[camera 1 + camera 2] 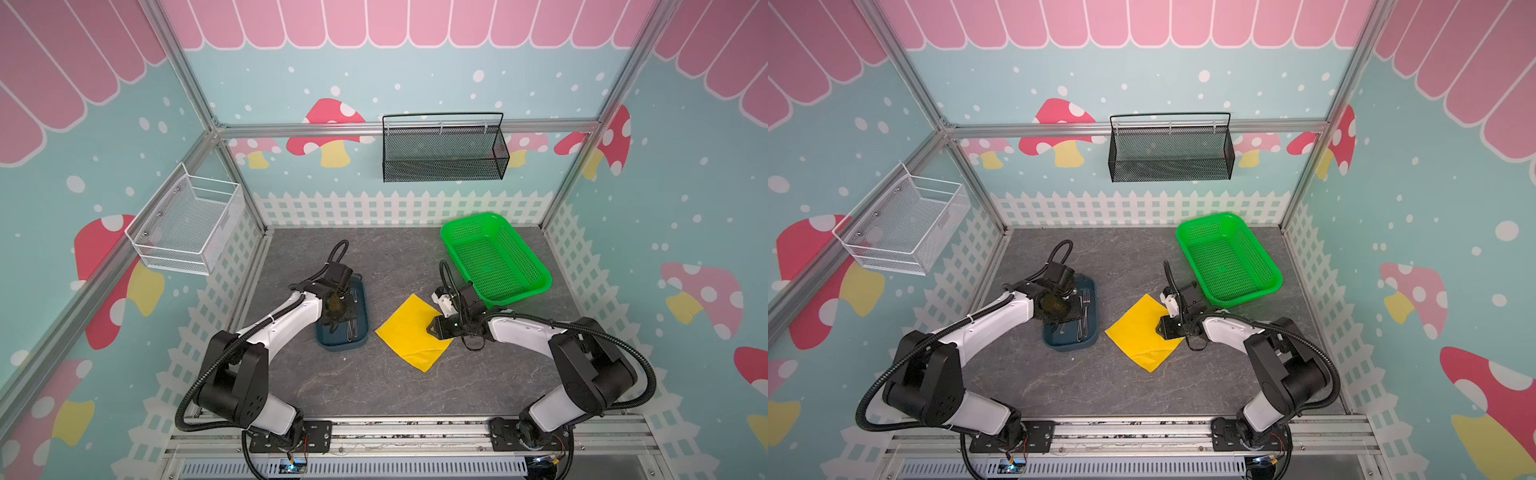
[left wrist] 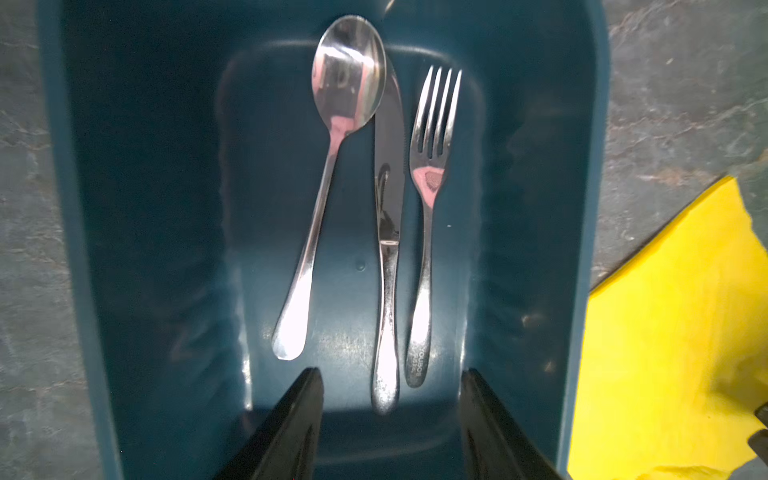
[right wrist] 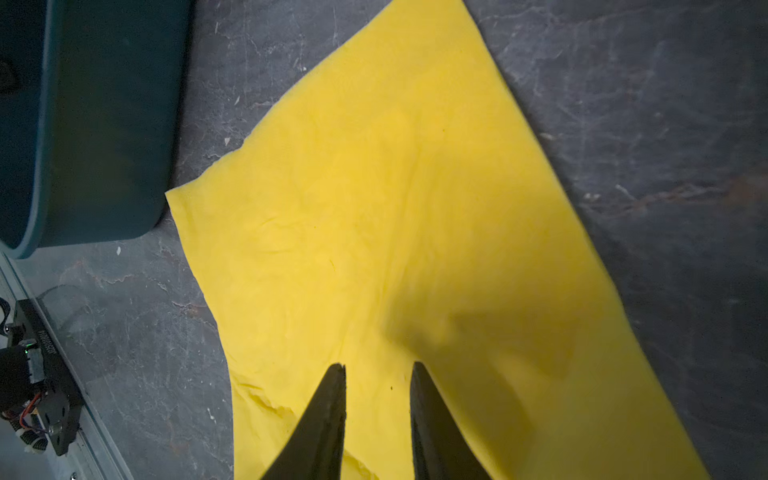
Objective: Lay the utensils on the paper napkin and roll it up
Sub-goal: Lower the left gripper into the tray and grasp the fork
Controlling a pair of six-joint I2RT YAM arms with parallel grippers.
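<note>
Steel spoon [image 2: 347,75], knife [image 2: 388,187] and fork [image 2: 432,174] lie side by side along the floor of the blue tray [image 2: 124,208], handles toward the left claw [image 2: 391,370]. That claw hangs released over the handle ends, with the knife and fork handles between its jaws and touching neither as far as shows, likely set to pinch those thin ends. The tray walls stand close on both sides, so a straight lift looks the safest way out. Just right of the tray, the yellow napkin [image 1: 409,332] lies flat on the bench [image 1: 353,382], bare of cutlery. The right claw [image 3: 378,365] sits over the napkin corner farthest from the tray, jaws narrowly parted and gripping nothing visible, probably to pin the sheet. Farther right of the tray, the green basket [image 1: 517,253] stands apart.
</note>
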